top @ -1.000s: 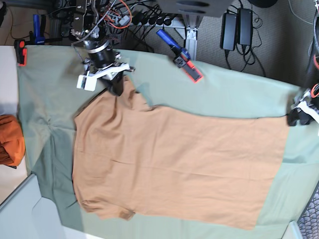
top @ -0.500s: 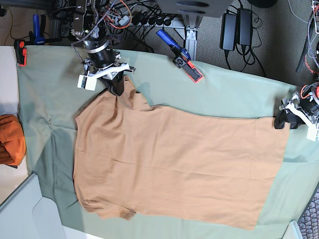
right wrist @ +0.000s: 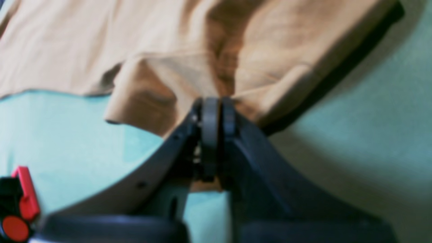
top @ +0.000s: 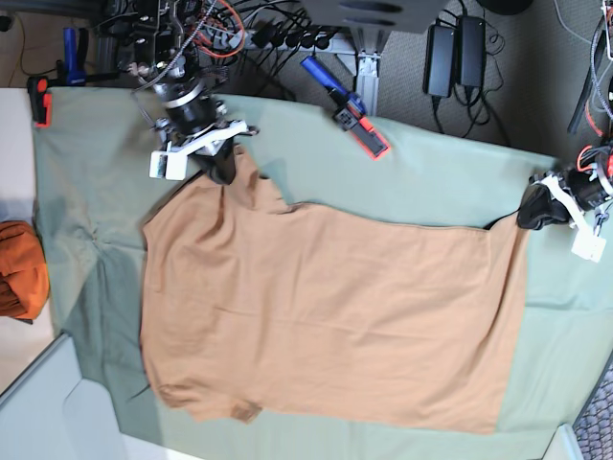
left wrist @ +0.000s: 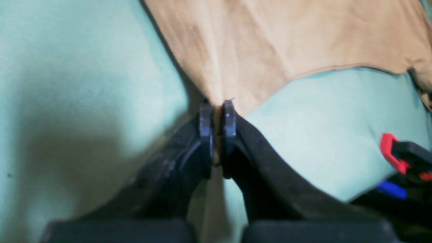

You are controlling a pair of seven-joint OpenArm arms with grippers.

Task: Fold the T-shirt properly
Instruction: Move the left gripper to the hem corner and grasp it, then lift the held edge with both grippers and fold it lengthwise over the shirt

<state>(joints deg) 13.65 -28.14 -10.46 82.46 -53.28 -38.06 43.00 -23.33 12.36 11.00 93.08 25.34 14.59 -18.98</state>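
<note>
- Shirt count first: we see one T-shirt (top: 326, 307), tan, lying flat on the green table cloth (top: 96, 172) and covering most of the desk's middle, with one sleeve toward the far left corner and the other toward the near left corner.
- We count two grippers. The right gripper (top: 222, 165) sits at the far left part of the desk, its jaws pressed together on the sleeve fabric of the T-shirt (right wrist: 189, 67); in the right wrist view the cloth bunches into the right gripper (right wrist: 216, 111).
- The left gripper (top: 533, 207) is at the far right edge, jaws clamped on the hem corner; the left wrist view shows the left gripper (left wrist: 216, 118) pinching a point of the T-shirt (left wrist: 270, 40), which pulls to a peak there.
- We count one orange bundled cloth (top: 19, 268) at the desk's left edge, well apart from the shirt.
- We see three clamps along the far edge: a red one (top: 39, 99) and a blue one (top: 69, 54) at the far left corner, and a blue-and-red one (top: 347, 105) near the middle.
- Bare green cloth lies open along the right edge, a wide strip along the left edge, and along the far edge between the two grippers; the near edge has only a narrow band.
</note>
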